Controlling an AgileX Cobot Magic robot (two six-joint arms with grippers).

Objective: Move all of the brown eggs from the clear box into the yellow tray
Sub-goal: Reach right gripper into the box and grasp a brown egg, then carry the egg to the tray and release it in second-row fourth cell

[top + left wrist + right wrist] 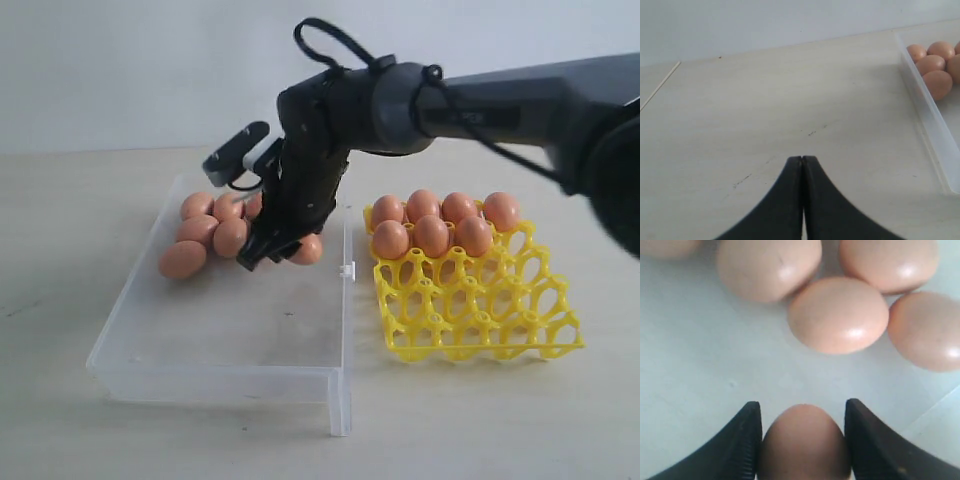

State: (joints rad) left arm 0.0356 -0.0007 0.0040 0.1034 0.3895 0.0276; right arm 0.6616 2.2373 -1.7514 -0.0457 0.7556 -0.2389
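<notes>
The right pincer (pixel 802 404) has matte black fingers (pixel 747 440), and the egg (pixel 802 445) between them is a shadowed orange-brown. The brown eggs (pixel 838 315) just ahead of the pincer are a lighter, peachy orange-brown with small white glints. Under the pincer the clear box (pixel 220 383) is colourless, milky white at its edges. Off to the pincer's side, the yellow tray (pixel 480 352) is plain bright yellow. The left pincer (pixel 801 158) is black too, over a pale cream table (pixel 740 125) with faint dark specks.

a pale tabletop (pixel 500 425) carries the clear box (pixel 220 385) and, at its three o'clock (just beside), the yellow tray (pixel 470 312).
</notes>
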